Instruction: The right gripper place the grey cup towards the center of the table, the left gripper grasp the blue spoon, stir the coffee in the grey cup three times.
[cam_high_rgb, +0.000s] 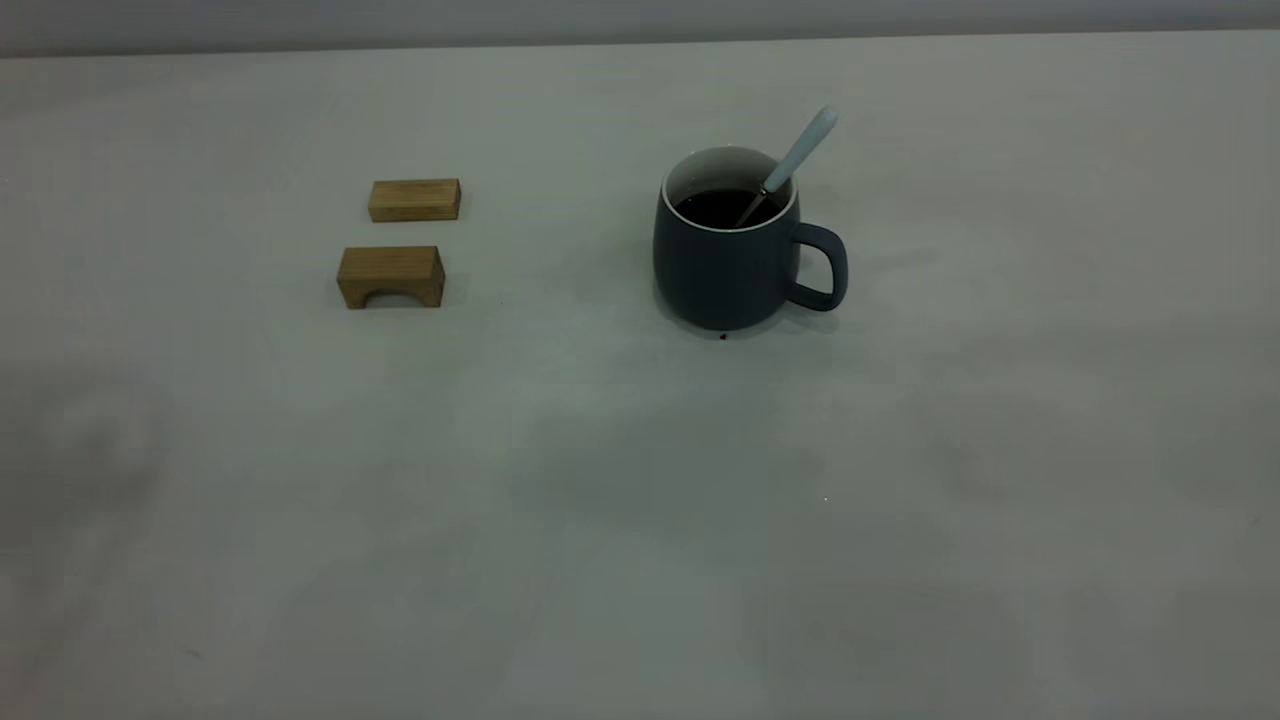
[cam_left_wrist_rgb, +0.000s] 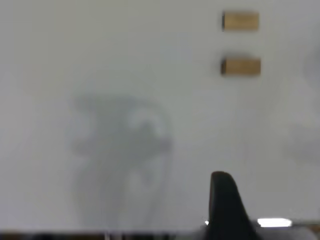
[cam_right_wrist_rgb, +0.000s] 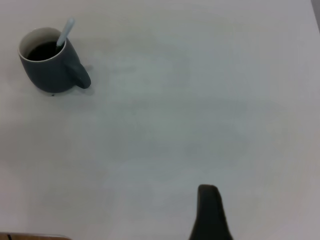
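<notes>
Exterior view shows the grey cup (cam_high_rgb: 728, 262) standing upright near the middle of the bench (cam_high_rgb: 640, 520), a little to the right and toward the far side, its loop handle turned right. The blue spoon (cam_high_rgb: 795, 160) leans in it, bowl sunk in the coffee (cam_high_rgb: 722, 206) and pale handle resting on the right of the rim, which is likely what props it at that slant. Two wooden blocks (cam_high_rgb: 400, 240) sit close together to the left, one farther, one nearer with an arch cut in its underside; a tiny dark speck lies on the bench just in front of the cup. Neither arm appears in this view. Left wrist view adds what it lacks: the left gripper (cam_left_wrist_rgb: 227, 207) shows as a single dark finger over bare bench, with the blocks beyond it and no cup in sight. Right wrist view shows the right gripper (cam_right_wrist_rgb: 210, 212) likewise as one dark finger, well apart from the cup and spoon. With only one finger visible on each, I cannot tell how wide either gripper stands; both appear empty and withdrawn, so the spoon seems left standing in the cup.
</notes>
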